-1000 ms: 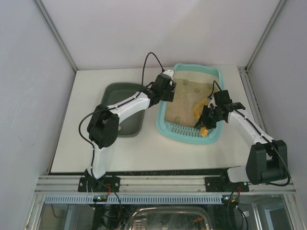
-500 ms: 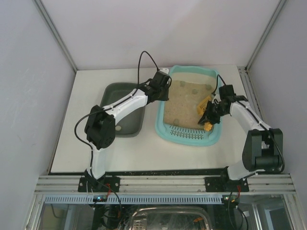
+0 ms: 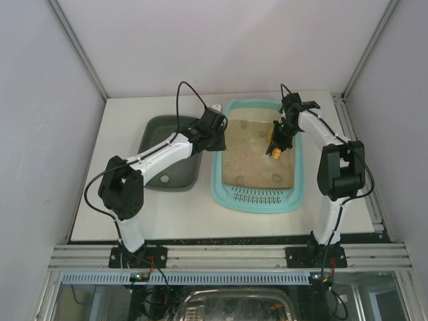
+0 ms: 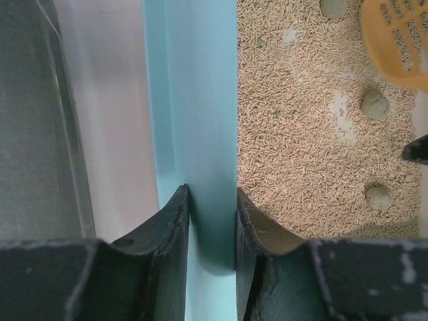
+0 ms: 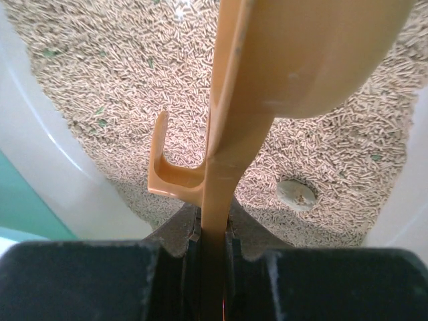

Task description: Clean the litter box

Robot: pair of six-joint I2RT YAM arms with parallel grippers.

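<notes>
Steadiness counts now: left hand [image 4: 212, 221] pinches the litter box [image 4: 194, 100] by its wall, right hand [image 5: 215, 231] clenched on the scoop [image 5: 294, 60] handle, so slide shallow under the clump [image 5: 296, 194] just ahead of it.

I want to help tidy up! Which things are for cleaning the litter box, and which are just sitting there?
For the job: litter box, scoop in the right claw, clumps, left claw gripping the box wall.
Just sitting: grey tray, maybe for the clumps.
</notes>
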